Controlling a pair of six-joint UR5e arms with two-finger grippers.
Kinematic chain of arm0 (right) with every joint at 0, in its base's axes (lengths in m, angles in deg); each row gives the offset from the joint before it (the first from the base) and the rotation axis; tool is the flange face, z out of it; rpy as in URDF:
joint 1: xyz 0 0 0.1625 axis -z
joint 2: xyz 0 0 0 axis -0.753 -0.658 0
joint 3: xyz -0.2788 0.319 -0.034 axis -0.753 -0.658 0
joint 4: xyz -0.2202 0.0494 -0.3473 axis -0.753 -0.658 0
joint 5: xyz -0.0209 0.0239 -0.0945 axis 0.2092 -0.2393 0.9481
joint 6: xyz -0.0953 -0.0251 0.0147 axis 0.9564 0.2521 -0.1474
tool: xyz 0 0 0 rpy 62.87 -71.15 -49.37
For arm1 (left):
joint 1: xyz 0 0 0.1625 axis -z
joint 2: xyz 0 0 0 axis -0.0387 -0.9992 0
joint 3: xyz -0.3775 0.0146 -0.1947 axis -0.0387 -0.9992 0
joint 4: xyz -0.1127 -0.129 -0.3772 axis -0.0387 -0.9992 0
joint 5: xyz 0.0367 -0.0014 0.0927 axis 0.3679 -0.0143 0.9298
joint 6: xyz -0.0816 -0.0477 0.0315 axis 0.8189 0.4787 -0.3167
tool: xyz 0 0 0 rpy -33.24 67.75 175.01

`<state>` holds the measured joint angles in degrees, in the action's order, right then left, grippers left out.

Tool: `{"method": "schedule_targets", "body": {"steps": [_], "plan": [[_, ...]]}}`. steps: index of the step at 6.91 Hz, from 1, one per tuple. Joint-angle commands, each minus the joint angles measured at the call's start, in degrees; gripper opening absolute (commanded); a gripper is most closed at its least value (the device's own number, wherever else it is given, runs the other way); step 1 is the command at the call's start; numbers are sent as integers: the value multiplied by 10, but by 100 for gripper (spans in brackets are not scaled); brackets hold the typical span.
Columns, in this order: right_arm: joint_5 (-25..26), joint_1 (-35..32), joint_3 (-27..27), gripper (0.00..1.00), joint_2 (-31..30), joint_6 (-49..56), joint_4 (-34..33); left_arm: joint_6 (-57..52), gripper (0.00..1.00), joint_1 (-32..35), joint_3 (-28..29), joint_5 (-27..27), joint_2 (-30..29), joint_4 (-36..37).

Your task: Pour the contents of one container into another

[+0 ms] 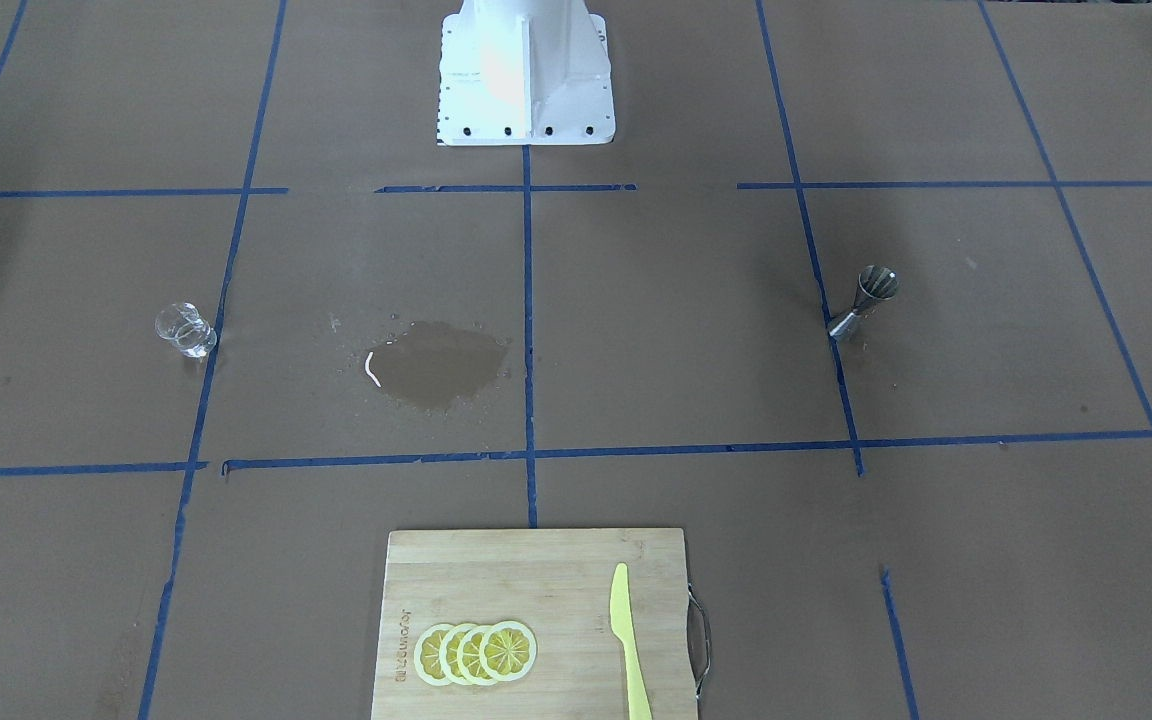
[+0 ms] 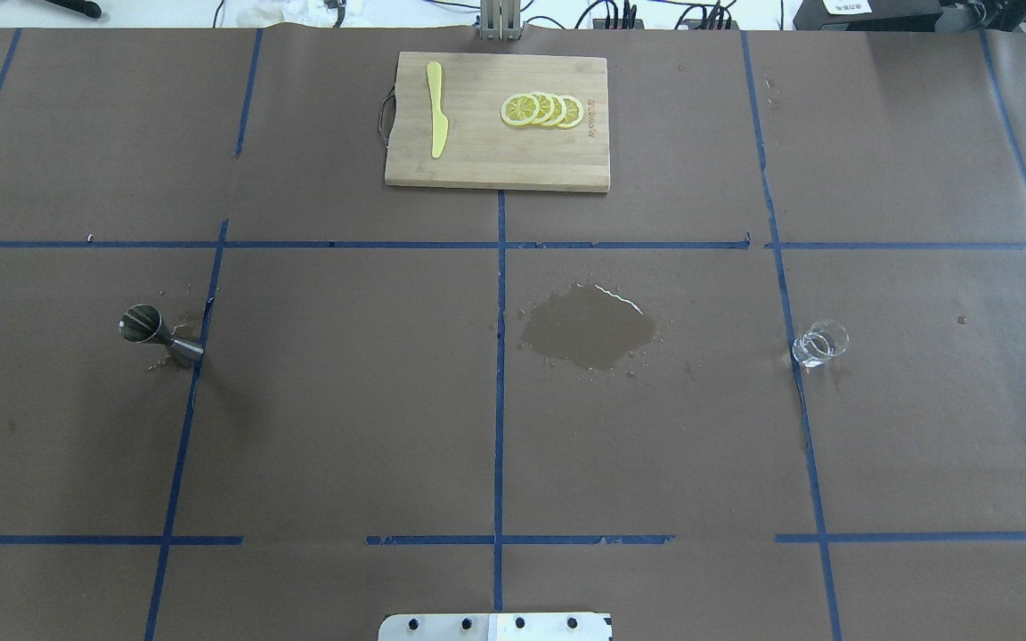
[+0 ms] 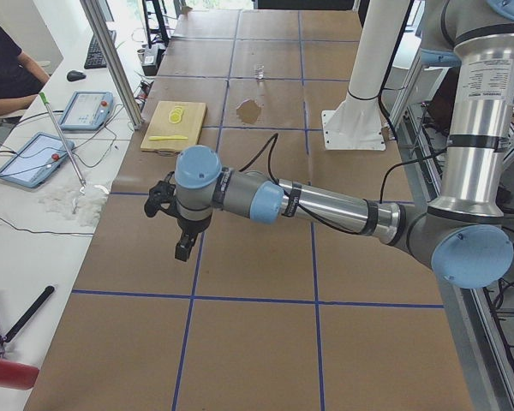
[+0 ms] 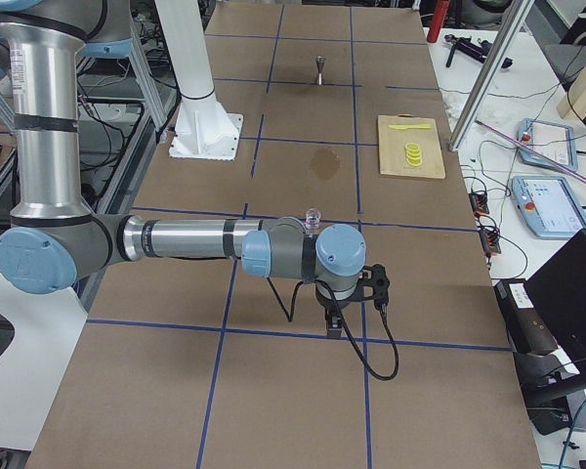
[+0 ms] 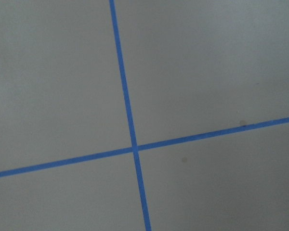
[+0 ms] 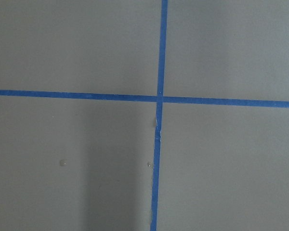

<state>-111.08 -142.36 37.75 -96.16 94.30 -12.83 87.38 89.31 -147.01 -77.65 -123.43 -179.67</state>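
Note:
The small clear glass cup stands upright on the robot's right side of the table, also seen as the glass cup. The steel hourglass jigger stands far off on the robot's left side, the same jigger. Neither gripper shows in the overhead or front views. The left gripper hangs over bare table paper near the table's left end, well away from the jigger. Beyond the cup, the right gripper hangs over the right end. I cannot tell whether either is open or shut. Both wrist views show only paper and tape.
A dark wet spill spreads between the two vessels, nearer the cup. A wooden cutting board with lemon slices and a yellow knife lies at the far edge. The white robot base stands at the near centre.

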Motion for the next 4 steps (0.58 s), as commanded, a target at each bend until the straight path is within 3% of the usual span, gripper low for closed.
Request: {"method": "schedule_targets", "body": {"steps": [1,2,4], "plan": [[-10,0,21,100,-2,0,-1,-2,100,-2,-6,-6,-53,-24],[-10,0,26,100,-3,0,0,18,100,-4,-4,-33,-47,-44],[-10,0,26,100,-3,1,0,180,100,-55,3,-50,-54,-82]]}}
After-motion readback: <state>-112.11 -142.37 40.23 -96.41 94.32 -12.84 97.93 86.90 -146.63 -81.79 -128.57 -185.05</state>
